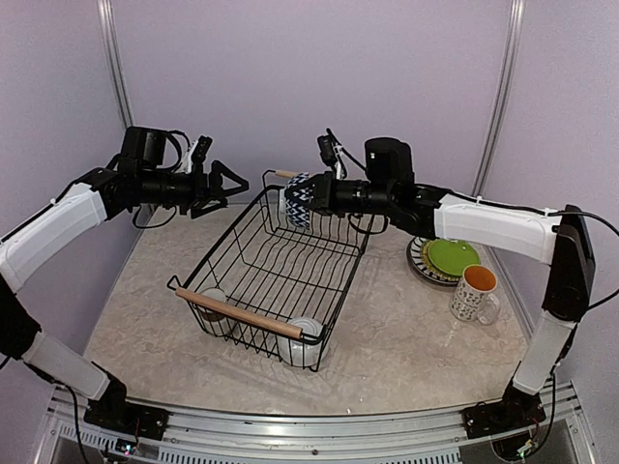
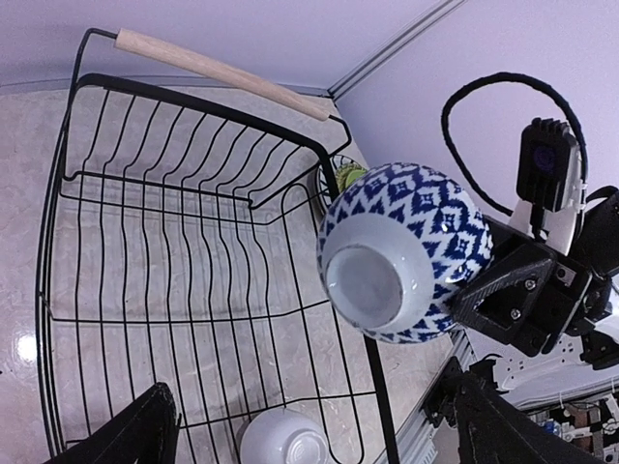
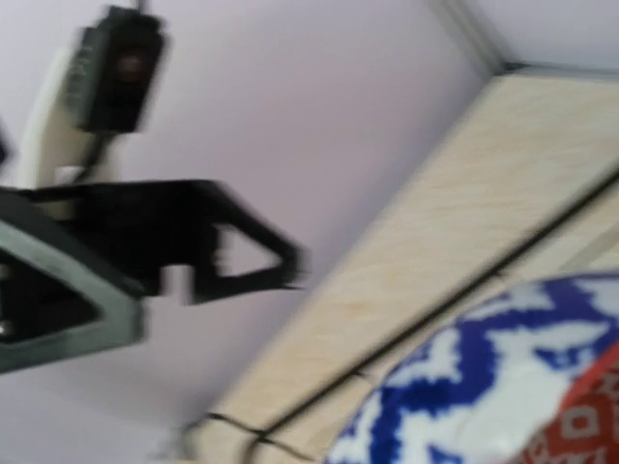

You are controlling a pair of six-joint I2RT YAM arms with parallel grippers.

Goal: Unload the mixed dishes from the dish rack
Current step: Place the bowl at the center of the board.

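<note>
- Dish rack (image 1: 280, 275), in the top view, sits mid-table with most of its wires bare. Two pale dishes lie at its near end, one (image 1: 215, 311) under the near wooden handle (image 1: 237, 314) and one (image 1: 305, 340) at the near right corner. I cannot tell what kind they are.
- In the same view a green plate (image 1: 453, 255) lies on a striped plate (image 1: 418, 259) on the table (image 1: 406, 338) to the right of the rack. An orange-lined mug (image 1: 476, 295) stands just beside them. I judge all three as unloaded.
- The right gripper (image 1: 314, 198) is clamped on the patterned bowl (image 1: 298, 200), which hangs tipped on its side in the air over the rack's far end. The left gripper (image 1: 227, 184) hangs off the far left corner, jaws apart and holding nothing.
- In the left wrist view, the bowl (image 2: 401, 251) turns its foot toward the lens, clear above the rack wires (image 2: 193, 242). The right gripper's black body shows behind it. This arm's own fingers (image 2: 140, 430) are spread at the bottom edge, and one pale dish (image 2: 285, 440) shows below in the rack.
- The right wrist view is blurred. The bowl's blue and white (image 3: 484, 387) fills the lower right, close to the lens. The left gripper (image 3: 193, 246) is a dark shape at left, apart from the bowl. This arm's own fingers cannot be made out here.
- By my reading the task is past halfway. Three dishes are out, the bowl is lifted but not yet set down, and two dishes are left in the rack.
</note>
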